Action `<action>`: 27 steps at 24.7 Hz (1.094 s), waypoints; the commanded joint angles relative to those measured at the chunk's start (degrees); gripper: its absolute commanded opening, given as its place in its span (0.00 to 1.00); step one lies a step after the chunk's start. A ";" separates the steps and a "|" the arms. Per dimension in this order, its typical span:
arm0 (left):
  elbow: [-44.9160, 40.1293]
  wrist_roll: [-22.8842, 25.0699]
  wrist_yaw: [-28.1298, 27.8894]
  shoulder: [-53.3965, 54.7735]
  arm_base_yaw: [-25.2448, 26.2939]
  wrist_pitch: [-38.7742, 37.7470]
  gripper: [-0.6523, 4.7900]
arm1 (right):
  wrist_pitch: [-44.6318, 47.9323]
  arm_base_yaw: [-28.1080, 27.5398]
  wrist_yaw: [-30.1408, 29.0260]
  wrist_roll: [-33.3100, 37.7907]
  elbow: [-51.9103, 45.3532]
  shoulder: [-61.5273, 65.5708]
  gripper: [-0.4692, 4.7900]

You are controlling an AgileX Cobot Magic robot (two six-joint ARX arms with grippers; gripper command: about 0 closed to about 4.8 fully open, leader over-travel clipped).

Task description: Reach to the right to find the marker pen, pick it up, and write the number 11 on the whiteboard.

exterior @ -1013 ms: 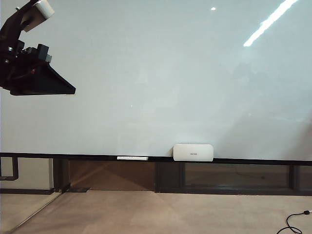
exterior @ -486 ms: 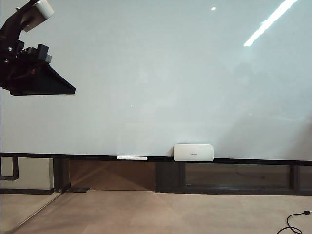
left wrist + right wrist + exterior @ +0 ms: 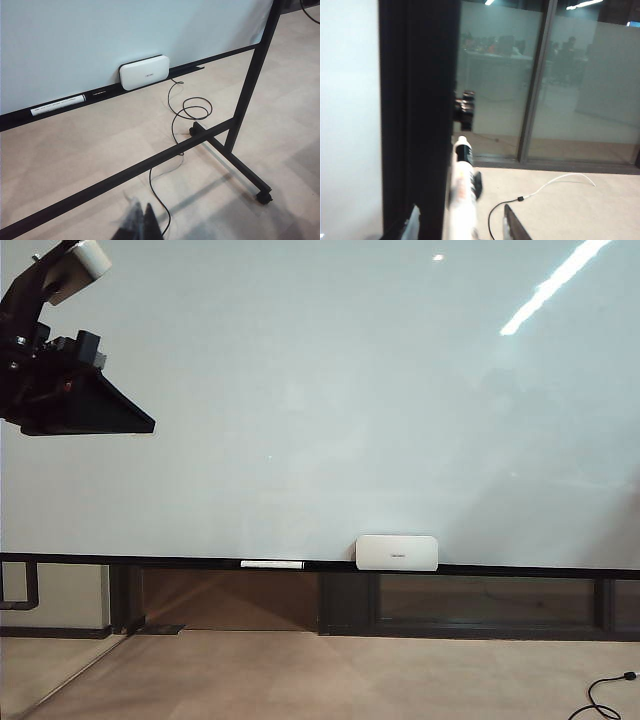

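The whiteboard [image 3: 320, 390] fills the exterior view, and its face shows no strokes. My left gripper [image 3: 140, 424] hangs at the board's upper left. In the left wrist view its tips [image 3: 142, 225] are pressed together over the floor, holding nothing. The right arm is out of the exterior view. In the right wrist view the marker pen [image 3: 463, 172], white-barrelled with a black cap, stands upright beside the board's dark side post [image 3: 417, 115]. My right gripper [image 3: 460, 210] is open, with one finger on each side of the pen and a gap on both sides.
On the board's ledge lie a slim white stick pen [image 3: 270, 564] and a white eraser box [image 3: 397, 552]. The black stand legs [image 3: 240, 125] and a loose cable [image 3: 185, 107] cross the floor. A glass wall [image 3: 570, 100] stands beyond the post.
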 commanded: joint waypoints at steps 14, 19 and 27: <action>0.20 0.28 -0.13 -0.09 0.00 0.24 0.11 | -4.70 0.81 1.33 -1.44 2.89 -0.28 0.49; 0.20 0.26 -0.13 -0.09 0.00 0.24 0.11 | -4.63 0.46 1.38 -1.44 2.89 -0.28 0.49; 0.20 0.24 -0.13 -0.09 0.00 0.28 0.11 | -6.27 0.46 1.55 -2.60 2.89 -0.26 0.49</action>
